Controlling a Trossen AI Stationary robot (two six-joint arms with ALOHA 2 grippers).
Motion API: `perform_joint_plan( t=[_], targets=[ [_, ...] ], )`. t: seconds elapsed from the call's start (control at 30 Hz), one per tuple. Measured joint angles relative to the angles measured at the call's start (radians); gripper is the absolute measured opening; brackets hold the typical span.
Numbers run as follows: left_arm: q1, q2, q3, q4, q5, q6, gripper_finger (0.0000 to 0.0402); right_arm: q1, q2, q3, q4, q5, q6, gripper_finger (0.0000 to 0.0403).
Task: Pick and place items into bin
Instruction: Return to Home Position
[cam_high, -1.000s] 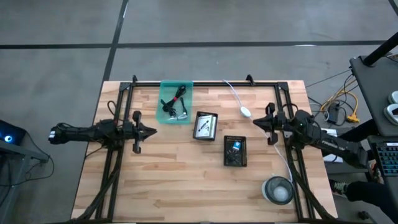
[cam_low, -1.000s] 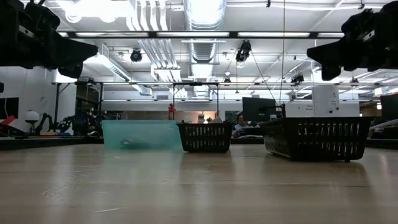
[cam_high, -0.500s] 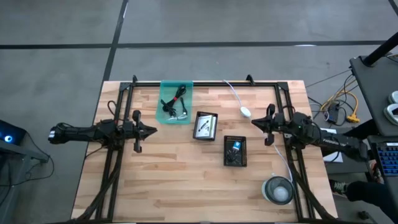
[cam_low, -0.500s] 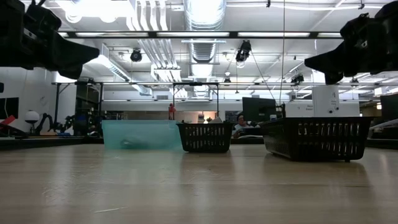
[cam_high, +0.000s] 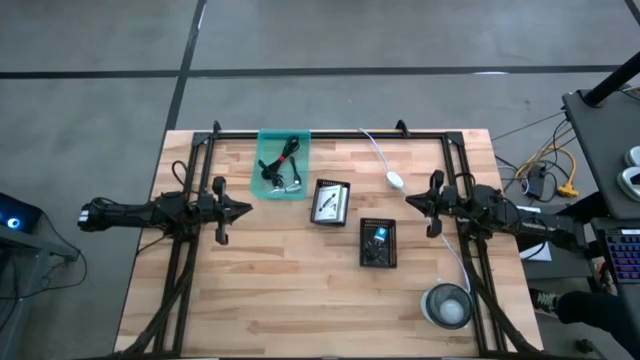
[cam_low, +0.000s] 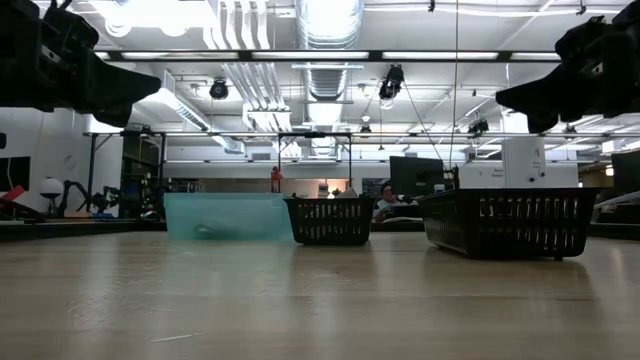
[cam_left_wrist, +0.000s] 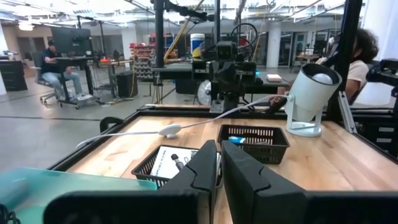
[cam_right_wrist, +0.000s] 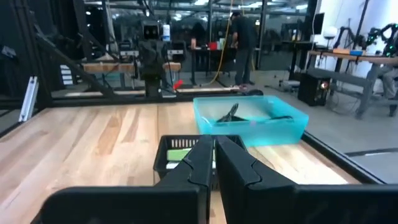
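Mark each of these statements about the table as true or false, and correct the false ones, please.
1. The green bin holds black cables. True.
2. The right gripper holds a white box. False: it is shut on nothing, over the right side of the table; the left gripper, over the left side, is also shut and empty.
3. The white oval on its cord lies on the bare wood, outside the bin. True.
4. Both black baskets are empty. False: one basket holds a white box, the other basket a small blue thing.
5. The round clear container stands apart from both baskets, on the right arm's side. True.
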Motion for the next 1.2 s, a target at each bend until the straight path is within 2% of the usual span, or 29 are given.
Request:
perform_joint_plan(
  t=[1.2],
  targets=[
    [0.000, 0.065, 0.000, 0.051, 0.003, 0.025, 0.0010, 0.000, 0.007, 0.000, 0.002, -0.002, -0.022, 0.0009]
  ],
)
